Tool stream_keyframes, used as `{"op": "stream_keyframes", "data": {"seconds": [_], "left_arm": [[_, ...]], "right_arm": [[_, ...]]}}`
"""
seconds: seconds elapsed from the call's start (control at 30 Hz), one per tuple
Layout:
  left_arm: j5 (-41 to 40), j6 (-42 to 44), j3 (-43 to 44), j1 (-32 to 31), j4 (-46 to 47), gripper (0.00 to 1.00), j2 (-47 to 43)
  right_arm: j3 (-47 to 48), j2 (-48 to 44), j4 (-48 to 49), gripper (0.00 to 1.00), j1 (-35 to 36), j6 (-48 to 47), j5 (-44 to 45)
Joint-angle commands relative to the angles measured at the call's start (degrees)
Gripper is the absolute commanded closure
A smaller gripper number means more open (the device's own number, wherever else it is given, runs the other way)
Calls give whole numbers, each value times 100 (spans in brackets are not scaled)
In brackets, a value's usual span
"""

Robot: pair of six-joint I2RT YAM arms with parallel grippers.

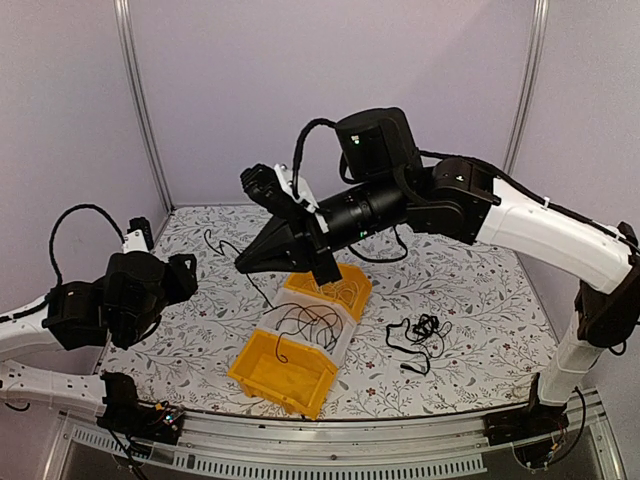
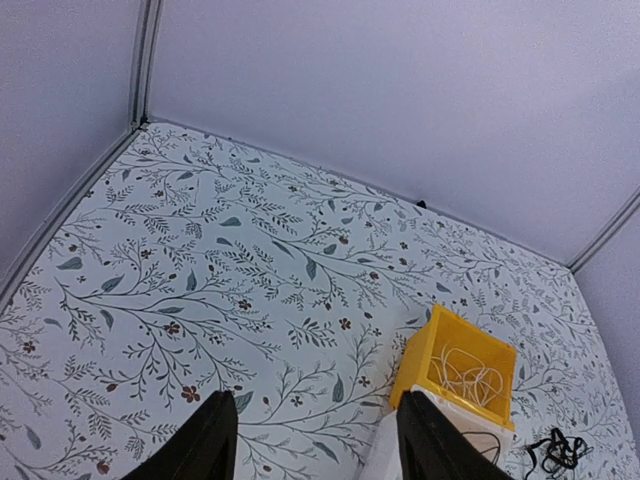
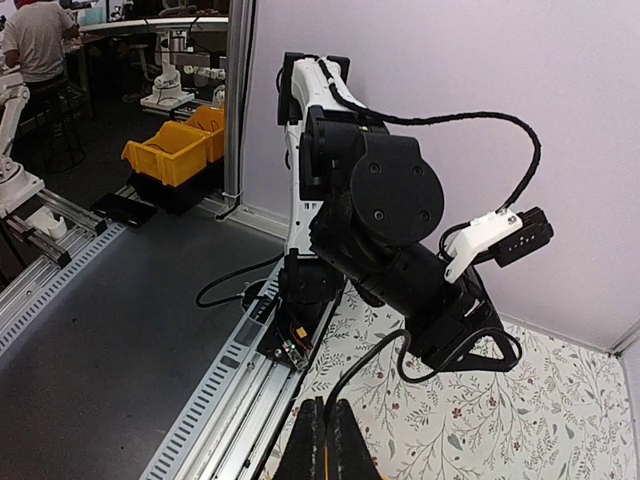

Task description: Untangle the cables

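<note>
Three bins (image 1: 275, 385) on counter (image 1: 480, 290); right pincer (image 1: 243, 267) clenched on black cable (image 1: 262, 292), strand slanting down into bins; left pincer (image 2: 318, 445) released.

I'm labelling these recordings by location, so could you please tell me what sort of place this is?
Probably a robotics lab: a walled test cell around a floral-covered table, and beyond it, in the right wrist view, a person, another robot arm and yellow bins.
</note>
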Motion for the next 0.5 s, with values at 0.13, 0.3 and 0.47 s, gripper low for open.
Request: {"op": "stream_keyframes", "data": {"seconds": [0.13,0.3,0.47], "left_arm": [[-16,81,-22,57,46,43,-68],[85,76,-24,61,56,43,-124],[112,70,-44,47,70,43,-227]], "right_arm": [[694,-6,-51,100,204,-60,32],[625,27,-38,100,359,-20,26],[844,129,-29,100,510,-14,50]]}}
